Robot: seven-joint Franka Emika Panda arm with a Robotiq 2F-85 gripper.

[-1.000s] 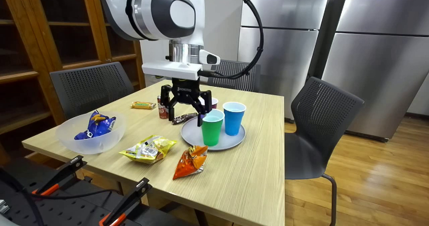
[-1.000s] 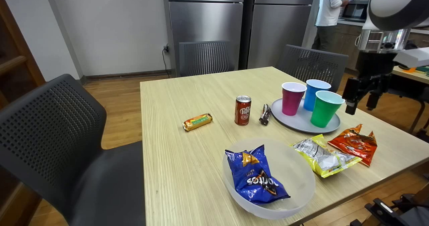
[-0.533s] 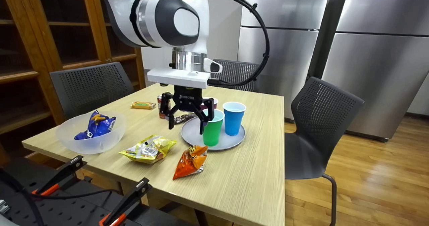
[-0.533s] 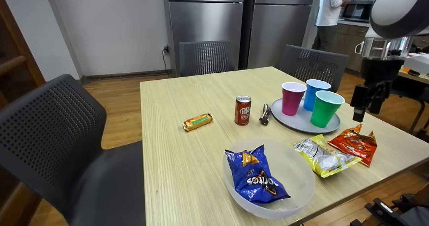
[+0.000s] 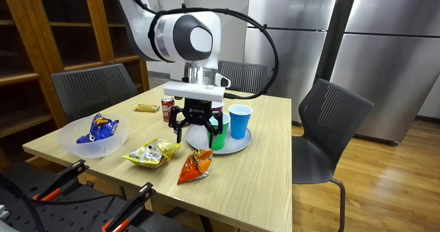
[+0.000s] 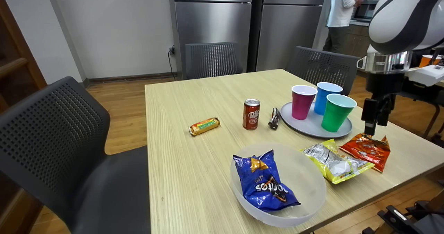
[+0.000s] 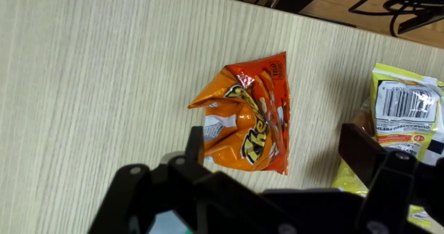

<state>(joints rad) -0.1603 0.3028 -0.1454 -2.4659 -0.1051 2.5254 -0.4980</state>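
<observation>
My gripper (image 5: 195,139) is open and empty, pointing down above the table. It is nearest to an orange and red snack bag (image 5: 196,165), which also shows in an exterior view (image 6: 368,149). In the wrist view the gripper (image 7: 275,147) spans wide, with the orange bag (image 7: 249,119) ahead of it, closer to the left finger. A yellow snack bag (image 7: 406,105) lies partly behind the right finger. In an exterior view a green cup (image 5: 220,135) stands behind one finger, on a grey plate (image 6: 312,130) with a blue cup (image 6: 322,100) and a magenta cup (image 6: 302,104).
A translucent bowl (image 6: 310,178) holds a blue chip bag (image 6: 263,183). A soda can (image 6: 251,114), a dark-wrapped bar (image 6: 274,119) and a gold-wrapped bar (image 6: 204,126) are on the table. Chairs surround it. The table edge (image 7: 312,20) shows beyond the orange bag.
The arm has come down and shifted over toward the orange bag, lower beside the cups. The gripper has stayed open. The objects on the table have not moved.
</observation>
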